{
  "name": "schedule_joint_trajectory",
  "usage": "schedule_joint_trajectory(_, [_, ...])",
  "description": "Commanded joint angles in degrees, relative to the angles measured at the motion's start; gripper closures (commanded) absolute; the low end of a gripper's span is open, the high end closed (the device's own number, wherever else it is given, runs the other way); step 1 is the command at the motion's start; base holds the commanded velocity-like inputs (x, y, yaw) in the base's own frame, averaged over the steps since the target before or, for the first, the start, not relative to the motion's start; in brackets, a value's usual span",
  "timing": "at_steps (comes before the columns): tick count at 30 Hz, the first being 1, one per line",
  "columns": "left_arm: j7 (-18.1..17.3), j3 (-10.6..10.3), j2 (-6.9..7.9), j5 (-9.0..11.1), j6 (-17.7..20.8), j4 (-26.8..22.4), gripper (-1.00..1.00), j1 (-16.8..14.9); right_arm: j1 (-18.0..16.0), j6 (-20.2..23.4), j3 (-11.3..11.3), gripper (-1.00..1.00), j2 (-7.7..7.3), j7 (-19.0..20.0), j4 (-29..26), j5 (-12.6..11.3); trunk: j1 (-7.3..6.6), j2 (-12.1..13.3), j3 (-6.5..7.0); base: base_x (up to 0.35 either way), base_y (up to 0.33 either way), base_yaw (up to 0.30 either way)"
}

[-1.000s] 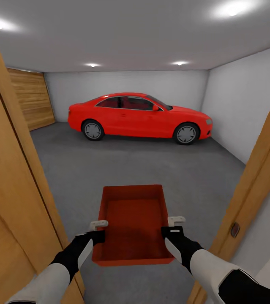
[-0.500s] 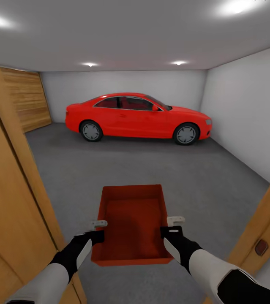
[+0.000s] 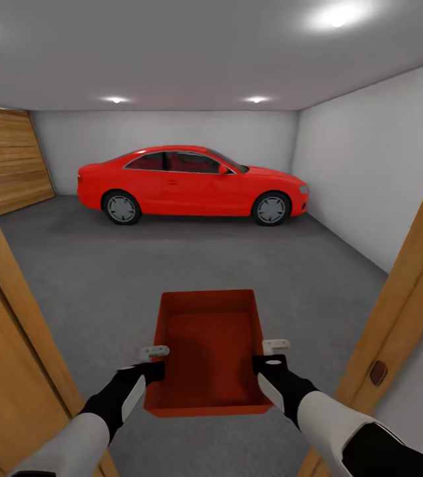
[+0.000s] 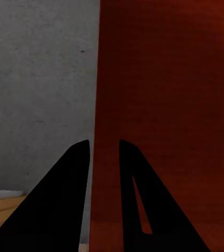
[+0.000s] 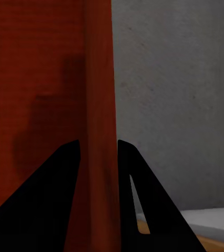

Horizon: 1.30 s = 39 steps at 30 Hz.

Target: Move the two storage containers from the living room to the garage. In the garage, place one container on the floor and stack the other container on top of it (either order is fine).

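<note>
left arm: reaches forward and inward from the lower left, white forearm, black wrist; left gripper (image 3: pixel 153 352) pinches the left wall of the orange-red rectangular topless storage container (image 3: pixel 208 331)
right arm: mirrors it from the lower right; right gripper (image 3: pixel 276 346) pinches the container's right wall
container: held level between both arms in front of the robot, above the dark grey speckled concrete floor (image 3: pixel 138 265), open side up, nothing inside
left wrist view: two black fingers (image 4: pixel 64 199) straddle the thin red wall (image 4: pixel 99 105), one on each side, grey floor beyond, a strip of light wood low in the corner
right wrist view: same straddling grip, fingers (image 5: pixel 43 194) on either side of the wall (image 5: pixel 99 79)
head view: wooden door frame (image 3: pixel 396 298) at both sides, red car (image 3: pixel 188 182) parked by the far white wall, plank garage door (image 3: pixel 6 162) at left
</note>
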Motion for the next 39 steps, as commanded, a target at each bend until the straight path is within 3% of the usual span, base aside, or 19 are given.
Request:
schedule_joint_trajectory(1, [1.5,0.8,-0.14,-1.0,0.4,-3.8,1.00,0.0,0.0,0.5,0.3,1.00,0.56,-3.2,0.1,-0.6,0.04,-0.1,-0.14,0.000,0.000,-0.059])
schedule_joint_trajectory(39, [1.5,0.8,-0.19,-1.0,0.3,-3.8,1.00,0.0,0.0,0.4,0.3,1.00,0.47,-3.2,0.1,-0.6,0.04,-0.1,-0.14,0.000,0.000,-0.022])
